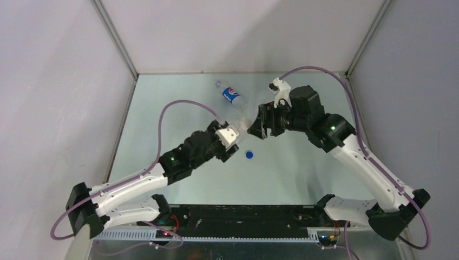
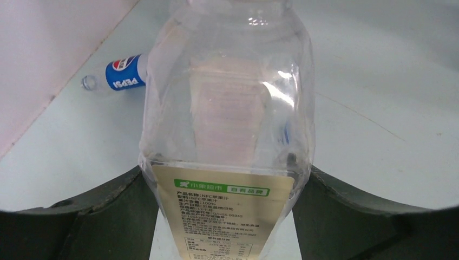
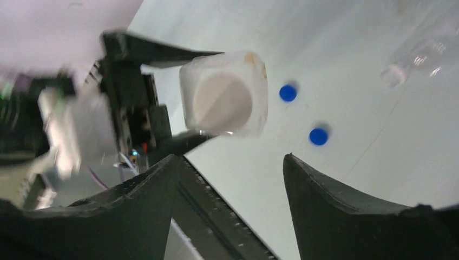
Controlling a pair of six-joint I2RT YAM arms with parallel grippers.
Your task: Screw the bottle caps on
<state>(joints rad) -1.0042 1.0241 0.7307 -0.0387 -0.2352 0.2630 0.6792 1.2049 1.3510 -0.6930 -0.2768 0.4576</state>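
While its two dark fingers press on the lower sides of the labelled bottle (image 2: 227, 97), the left gripper (image 2: 226, 179) grasps it firmly, with the neck pointing away toward the right gripper (image 3: 230, 160). The cream label (image 2: 224, 216) carries a green band with white Chinese characters, and in the small print below it "NFC" and "100%" can be read. A whitish round cap (image 3: 223, 103) sits on the mouth of this bottle and faces the right gripper. That gripper stands open and holds nothing: the cap is just beyond its spread fingers, not between them. On the table (image 1: 292, 179), to the right of the held bottle in the right wrist view, lie two blue caps (image 3: 288, 92) (image 3: 318, 136), apart from each other. Farther left, the Pepsi bottle (image 2: 122, 73) lies on its side, white "PEPSI" on its blue label, close to the far wall (image 1: 238, 32). Bare tabletop shows between the caps and the arm bases, and walls close the table on the left, far and right sides.
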